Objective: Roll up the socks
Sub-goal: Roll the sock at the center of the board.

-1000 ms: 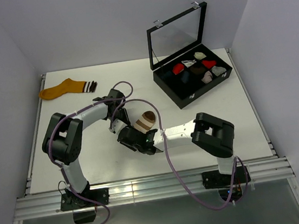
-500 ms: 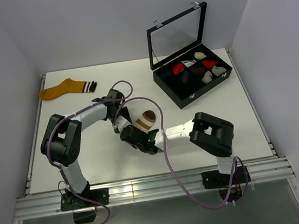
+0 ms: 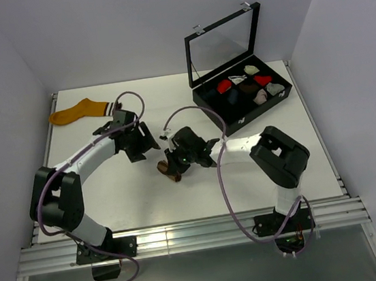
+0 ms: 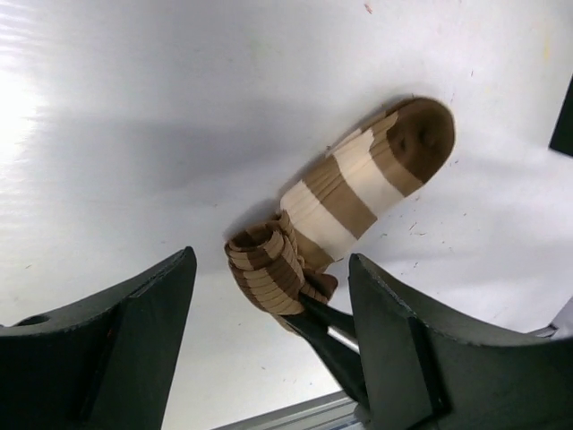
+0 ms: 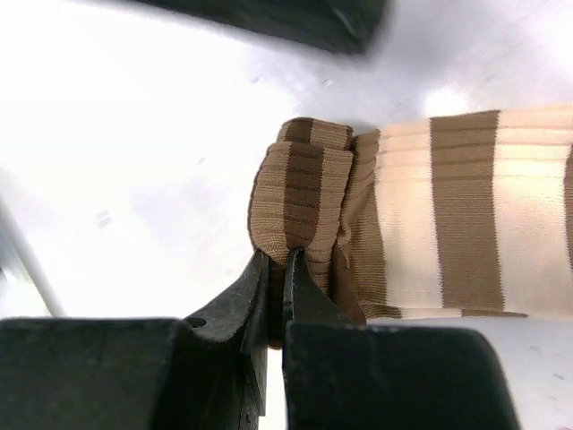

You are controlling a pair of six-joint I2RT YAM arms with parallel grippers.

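Note:
The brown sock with cream stripes lies on the white table, its cuff end rolled into a tight coil. My right gripper is shut on that rolled end, and in the top view it sits over the brown sock at mid-table. My left gripper stands open a little to the left of the roll, holding nothing; from above, my left gripper is apart from the sock. The mustard-orange sock with a dark striped cuff lies flat at the far left.
An open black box with a raised glass lid stands at the back right, holding several small sock bundles. Grey walls enclose the table on three sides. A metal rail runs along the near edge.
My left gripper has let go, opened and drawn back to the left. My right gripper has shut on the rolled end, and the sock now lies lower on the table.

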